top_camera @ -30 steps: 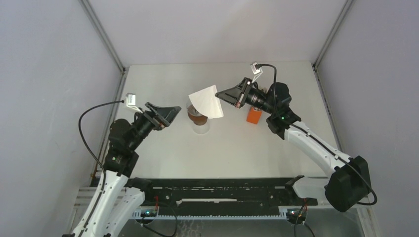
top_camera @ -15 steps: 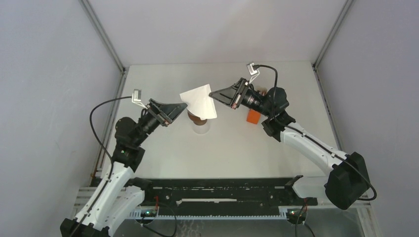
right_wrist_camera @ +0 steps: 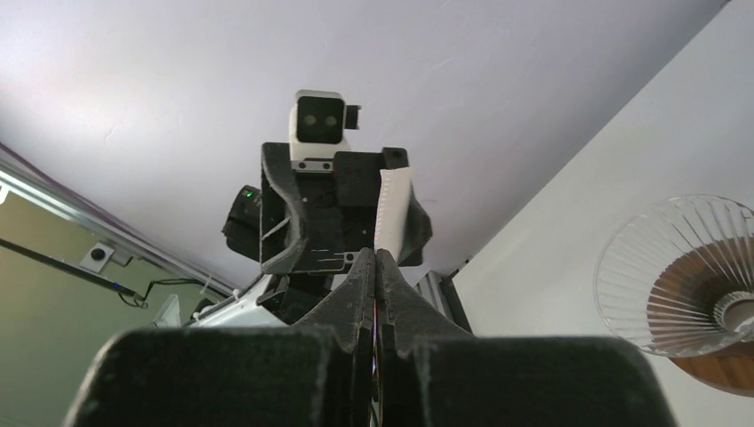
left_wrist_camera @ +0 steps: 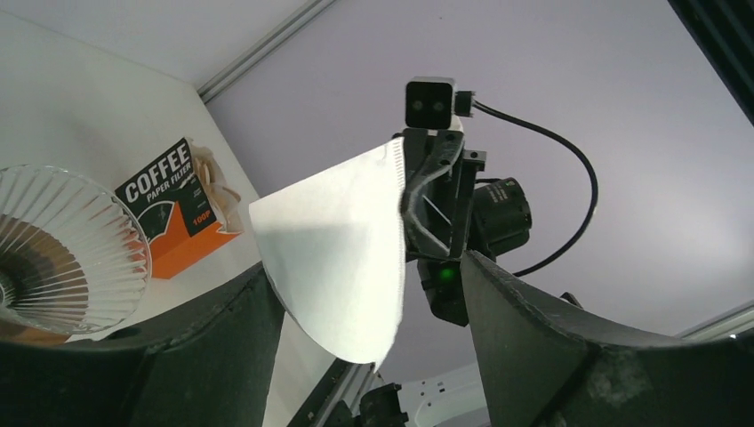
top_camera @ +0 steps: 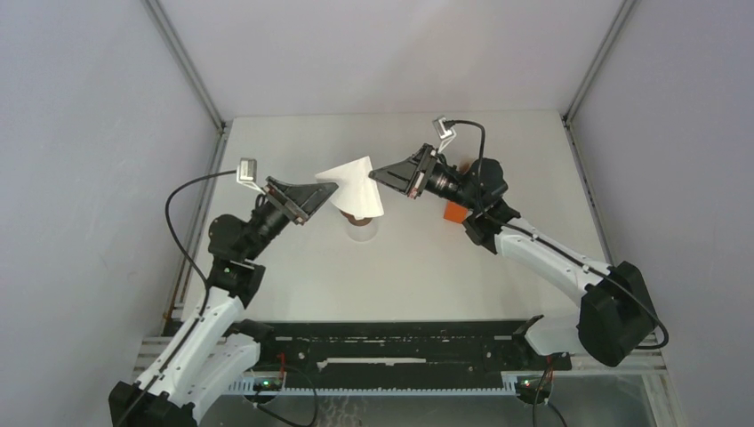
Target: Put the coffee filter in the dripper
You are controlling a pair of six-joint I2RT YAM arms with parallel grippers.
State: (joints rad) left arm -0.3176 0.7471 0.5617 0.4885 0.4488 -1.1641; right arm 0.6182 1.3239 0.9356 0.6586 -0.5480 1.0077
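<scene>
Right gripper (right_wrist_camera: 375, 267): jaws pressed together, pinching the filter (top_camera: 354, 187) by one edge. From the right wrist, a thin white strip of paper rises from between the closed fingertips.

- The filter is flat and fan-shaped. It sticks out ahead of the right jaws towards the left gripper (left_wrist_camera: 366, 261) and is held in the air, not resting on anything.
- Left jaws are spread wide. From the left wrist, the sheet hangs in the gap between the two fingers, with its rounded edge pointing down.
- The near edge of the paper runs close along one left finger (left_wrist_camera: 240, 329). I cannot tell whether they touch. The other finger is apart from the paper.

Dripper (top_camera: 356, 216): clear and ribbed, with a brown collar, sitting on a clear glass (top_camera: 360, 233).
- It is below the filter and below both pairs of jaws, roughly between the two sets of fingertips.
- From above, the paper hides its far part.
- The filter is over the dripper, not in it.

Orange box (left_wrist_camera: 169, 218): printed "COFFEE PAPER FILTER", with brown-edged papers showing at its open top. It is behind the right jaws, beside that arm's wrist, and well apart from the left jaws.

Table (top_camera: 418, 267): pale and bare around the dripper.
</scene>
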